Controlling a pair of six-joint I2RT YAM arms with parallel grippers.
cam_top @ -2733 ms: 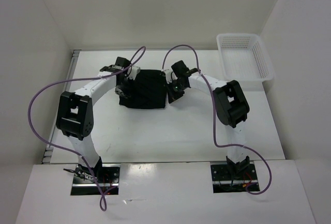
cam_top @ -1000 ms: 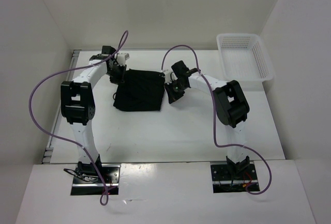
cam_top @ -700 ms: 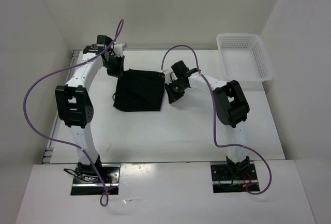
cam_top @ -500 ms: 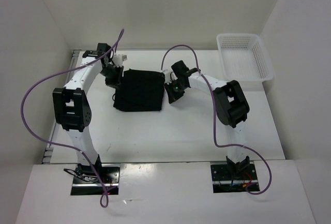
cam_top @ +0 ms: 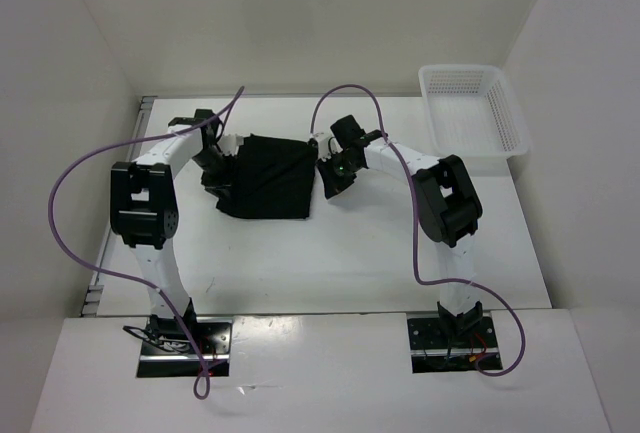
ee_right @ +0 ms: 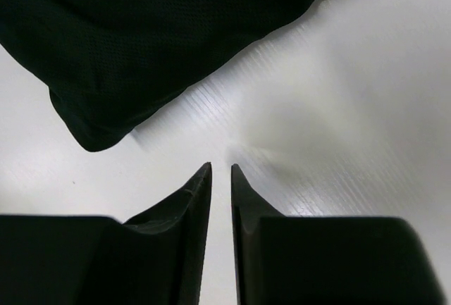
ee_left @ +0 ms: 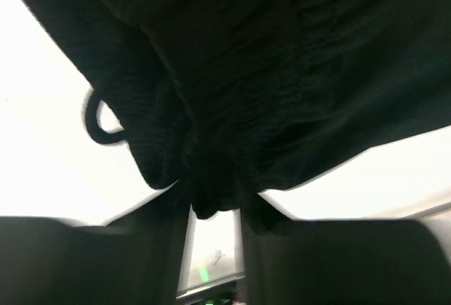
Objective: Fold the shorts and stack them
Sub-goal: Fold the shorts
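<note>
While black fabric shorts (cam_top: 268, 178) bunch between left fingers (ee_left: 165, 249), grip unclear, we note right fingers (ee_right: 184, 220) barely parted near their corner.

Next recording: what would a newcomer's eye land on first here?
The black shorts, folded into a compact block, stand out on the white table. The left gripper sits at their left edge with fabric bunched at its fingertips; the right gripper is empty just off their right edge, jaws slightly apart. A white mesh basket sits at the far right corner.
</note>
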